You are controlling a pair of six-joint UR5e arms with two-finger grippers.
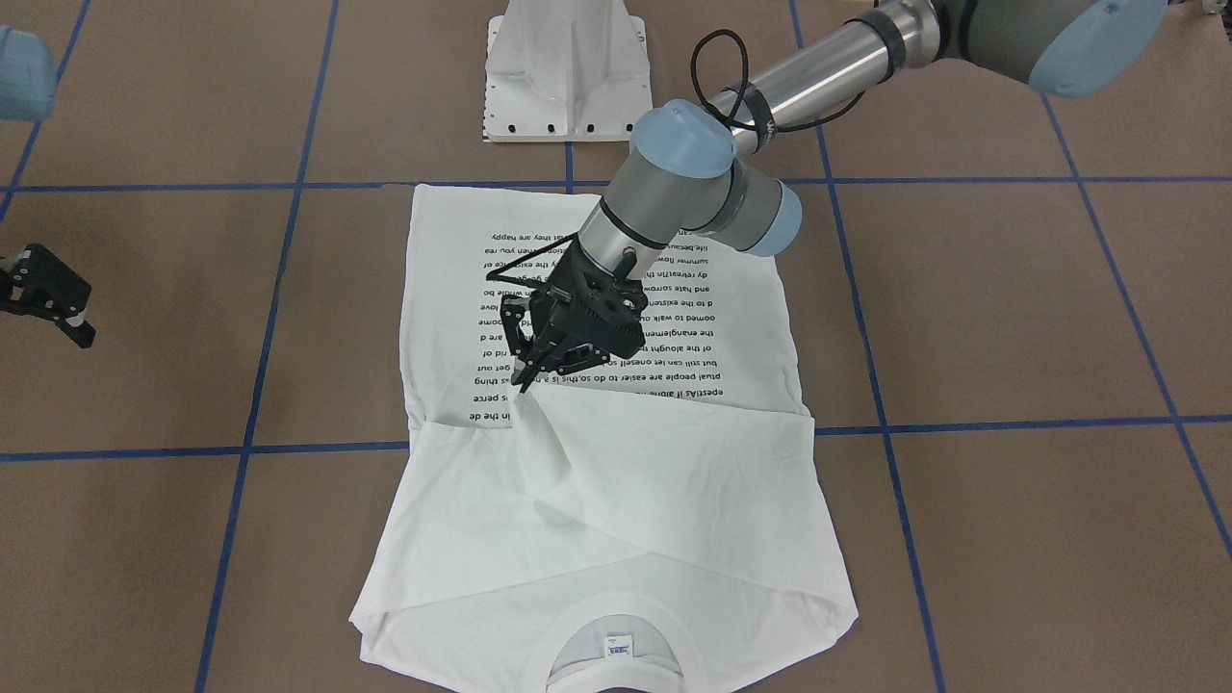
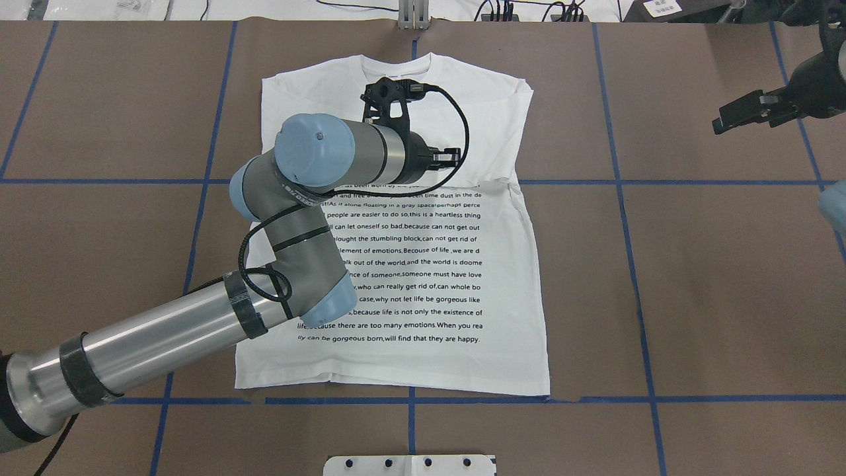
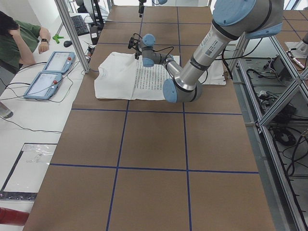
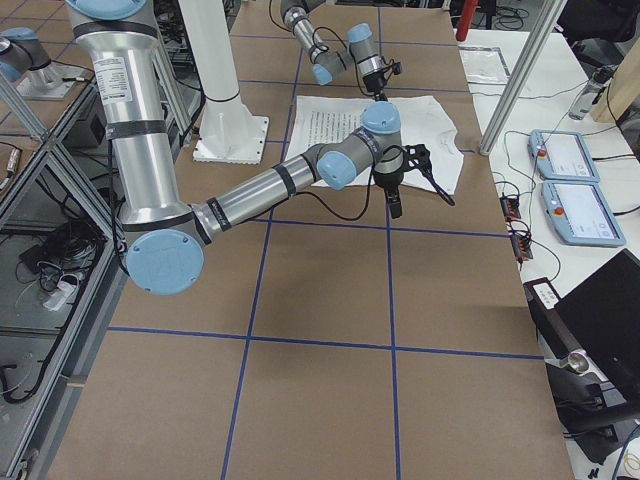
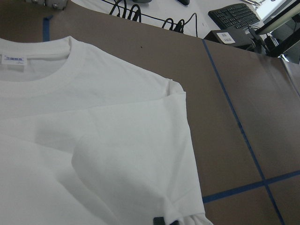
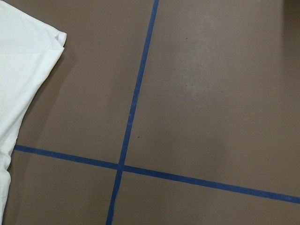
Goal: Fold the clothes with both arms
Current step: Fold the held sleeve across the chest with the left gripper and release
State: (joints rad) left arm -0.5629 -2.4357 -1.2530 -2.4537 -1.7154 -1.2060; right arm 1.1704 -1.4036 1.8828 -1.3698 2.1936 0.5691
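My left gripper [image 1: 527, 377] hangs over the middle of the shirt [image 1: 616, 520]. Its fingers are pressed together on a raised peak of white cloth just below the printed text [image 1: 674, 318]. In the overhead view my left arm [image 2: 310, 165] covers that pinch completely and also hides the left ends of the text lines. In the left wrist view only two dark fingertips show, cut off by the bottom edge.

The shirt lies on the brown table [image 1: 1011, 308] at the centre of the front-facing view. Its hem is toward the white pedestal base [image 1: 568, 77] at the top. Its collar [image 1: 616, 640] is at the bottom, where the frame cuts it off below the small label [image 1: 617, 645]. A folded layer of cloth crosses the chest and hides part of the nearest text lines.

My right gripper [image 1: 67, 318] sits at the far left edge of that view, partly out of frame, over bare table and well apart from the shirt. It is small in the upper right of the overhead view, and I cannot tell whether its fingers are spread or together. The right wrist view shows none of them, only blue tape lines and a shirt corner in its upper left.
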